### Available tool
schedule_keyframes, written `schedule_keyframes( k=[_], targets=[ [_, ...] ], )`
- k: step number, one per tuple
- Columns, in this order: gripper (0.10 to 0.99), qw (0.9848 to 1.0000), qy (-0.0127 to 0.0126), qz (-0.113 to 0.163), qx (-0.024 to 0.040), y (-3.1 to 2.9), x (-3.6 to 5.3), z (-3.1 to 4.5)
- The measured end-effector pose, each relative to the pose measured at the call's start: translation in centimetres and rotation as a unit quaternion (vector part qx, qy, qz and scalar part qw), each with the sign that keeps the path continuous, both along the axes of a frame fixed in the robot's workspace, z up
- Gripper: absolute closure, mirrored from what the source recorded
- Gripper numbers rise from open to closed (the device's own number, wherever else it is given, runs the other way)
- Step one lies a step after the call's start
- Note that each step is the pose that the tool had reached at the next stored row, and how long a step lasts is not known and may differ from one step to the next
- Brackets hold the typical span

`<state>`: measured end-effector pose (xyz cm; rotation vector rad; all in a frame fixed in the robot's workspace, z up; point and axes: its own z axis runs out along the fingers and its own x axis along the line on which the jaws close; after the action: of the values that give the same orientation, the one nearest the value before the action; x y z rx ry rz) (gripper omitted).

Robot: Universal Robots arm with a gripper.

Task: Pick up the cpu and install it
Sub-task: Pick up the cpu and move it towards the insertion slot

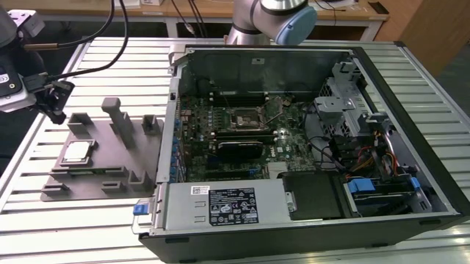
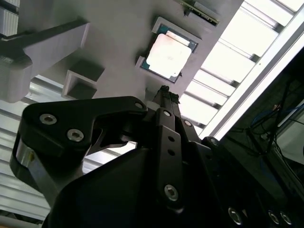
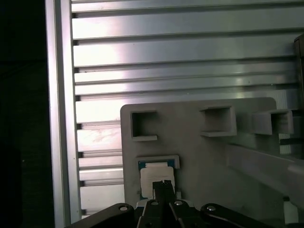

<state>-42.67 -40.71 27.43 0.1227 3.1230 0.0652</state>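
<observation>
A ribbed aluminium desk (image 1: 110, 60) of long silver slats spans the scene, with bright glare on the slats in both wrist views. Beyond its far edge stands a wooden-topped desk (image 1: 220, 11) on a white frame. A brown wooden panel (image 1: 433, 33) rises at the far right. Dark floor (image 1: 6, 137) lies to the left.

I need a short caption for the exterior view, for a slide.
The gripper hangs near the cpu, which lies on the grey plate beside the open case.
</observation>
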Motion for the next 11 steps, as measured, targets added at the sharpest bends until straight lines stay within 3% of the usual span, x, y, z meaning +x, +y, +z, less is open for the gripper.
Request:
schedule_keyframes(
  k=[11],
  targets=[
    [0.980, 1.0000, 0.0000, 0.000, -0.0023, -0.03, -0.43, -1.19]
  ],
)
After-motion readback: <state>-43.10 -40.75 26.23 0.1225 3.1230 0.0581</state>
